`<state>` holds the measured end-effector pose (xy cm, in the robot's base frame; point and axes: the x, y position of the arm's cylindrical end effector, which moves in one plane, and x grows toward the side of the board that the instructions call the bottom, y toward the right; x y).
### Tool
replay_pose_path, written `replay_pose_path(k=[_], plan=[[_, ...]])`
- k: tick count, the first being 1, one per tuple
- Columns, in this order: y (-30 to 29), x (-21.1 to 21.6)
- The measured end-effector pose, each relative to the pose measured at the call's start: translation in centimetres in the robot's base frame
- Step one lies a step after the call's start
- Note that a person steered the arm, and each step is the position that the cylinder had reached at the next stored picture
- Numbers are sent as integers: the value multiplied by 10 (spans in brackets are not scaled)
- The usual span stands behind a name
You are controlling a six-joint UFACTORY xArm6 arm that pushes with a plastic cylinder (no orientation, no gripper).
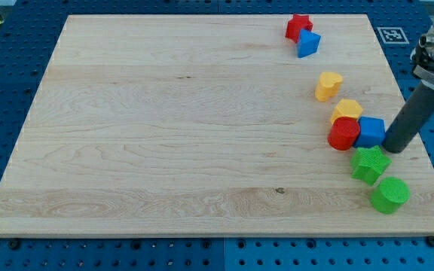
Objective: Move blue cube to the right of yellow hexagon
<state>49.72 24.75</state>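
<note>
Resting beside the blue plastic cube (371, 132), my tip (392, 149) has no jaws; the cube already touches the yellow plastic hexagon (346, 111), below-right.

Blue cube (371, 132), yellow hexagon (346, 111), red cylinder (343, 135), pale wood-grain board (172, 128).

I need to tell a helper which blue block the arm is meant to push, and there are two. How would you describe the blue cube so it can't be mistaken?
On the wooden board, look at the cluster by the view's right edge. The blue cube sits there, touching a red cylinder on its left, below the yellow hexagon. My tip is at its right side; the other blue block lies by the top edge.
</note>
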Motion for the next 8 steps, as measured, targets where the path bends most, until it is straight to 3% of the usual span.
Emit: replay_pose_path(k=[1,3,5,8], plan=[[7,-10],[49,17],[-18,17],[-35,11]])
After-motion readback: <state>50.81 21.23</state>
